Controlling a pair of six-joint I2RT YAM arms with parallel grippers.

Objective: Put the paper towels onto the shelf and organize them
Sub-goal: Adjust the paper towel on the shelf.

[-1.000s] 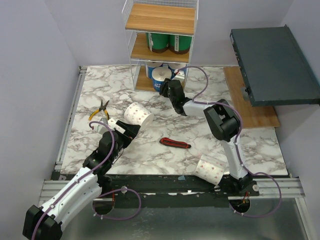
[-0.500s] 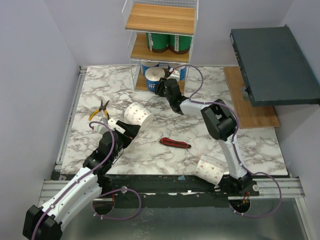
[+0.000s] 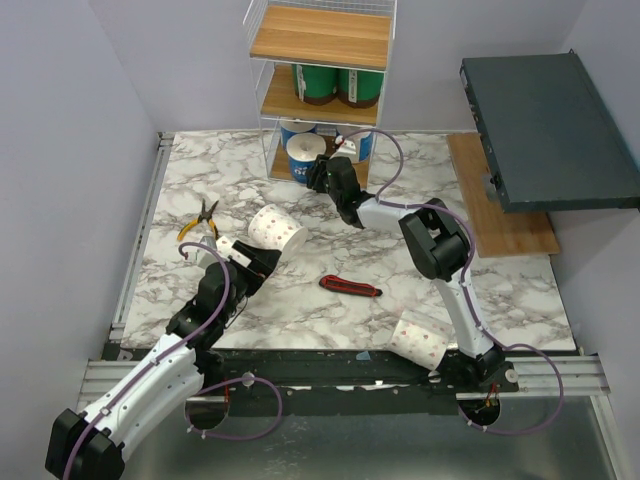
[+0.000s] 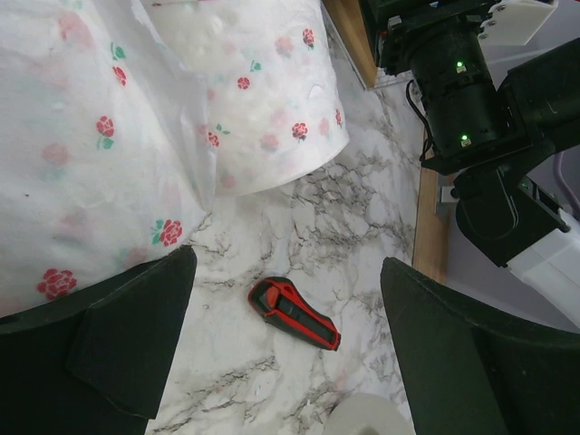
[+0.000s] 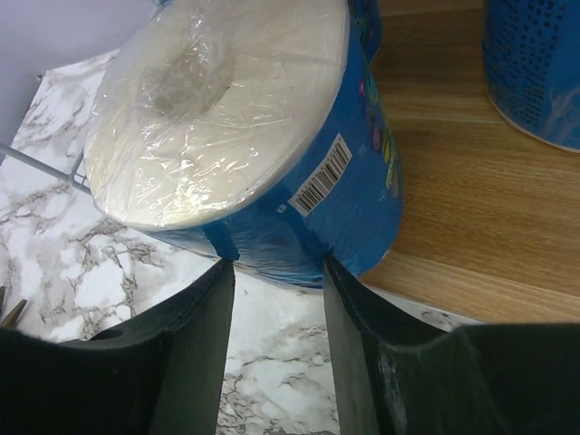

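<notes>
At the near edge of the tabletop [image 3: 200, 170], a white roll [image 3: 420, 340] lies on its side beside the right arm's base, with neither hand near it. It appears to await a later pick. A red-and-black knife [image 3: 350, 287] lies just beyond it and is no part of the job.

To the left, the left hand [image 3: 258, 262] stands with its jaws spread wide and grips nothing. A second white roll [image 3: 275, 228], printed with small red roses, lies on its side directly ahead of the fingers. Whether it touches them cannot be told. The wide spread suits the roll's girth, so this reads as a staged approach. Yellow-handled pliers [image 3: 203, 218] lie just left of this hand.

Farther back, the right arm reaches to the shelf [image 3: 320, 38]. The right hand [image 5: 276, 267] is closed about halfway and pushes a blue roll [image 5: 362, 163], both fingertips against the same side of its lower wall. The roll is tilted at the front lip of the bottom tier [image 5: 453, 217], partly over the marble. It is judged to be going in. A second blue roll [image 5: 535, 72] stands deeper on the same tier. Green rolls [image 3: 335, 85] occupy the middle tier. No roll shows on the top tier. Colours are grouped by tier, so the white rolls probably belong there.
</notes>
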